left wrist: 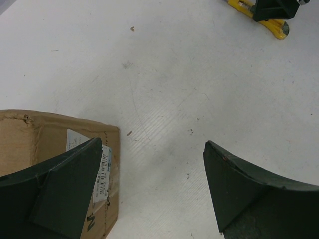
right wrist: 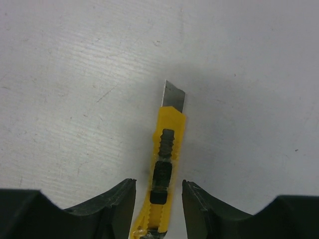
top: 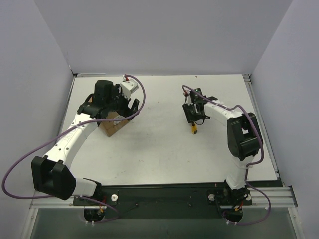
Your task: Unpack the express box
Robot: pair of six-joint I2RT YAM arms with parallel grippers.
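At the near edge of the counter (top: 164, 154) both arm bases are bolted to a dark strip, with a ribbed metal rail (top: 271, 196) beside the right base. Purple cables (top: 9, 172) loop off each arm. The counter is white and matte, scuffed with fine scratches and a few dark specks.

The express box (top: 112, 126) sits on the left half, nearer the left edge than the middle, partly hidden under the left arm. Its white label (left wrist: 105, 167) faces up at one corner. The left pincer (left wrist: 153, 147) hangs over it with fingers wide apart: one over the labelled corner, the other over bare counter.

On the right half, about level with the box and well apart from it, the right pincer (right wrist: 158, 185) points down at a yellow-and-black utility knife (right wrist: 168, 139) with its blade (right wrist: 174, 94) extended. The fingers stand close on either side of the handle. They do not press on it.

Pale lavender-grey walls (top: 164, 35) rise at the far, left and right edges.
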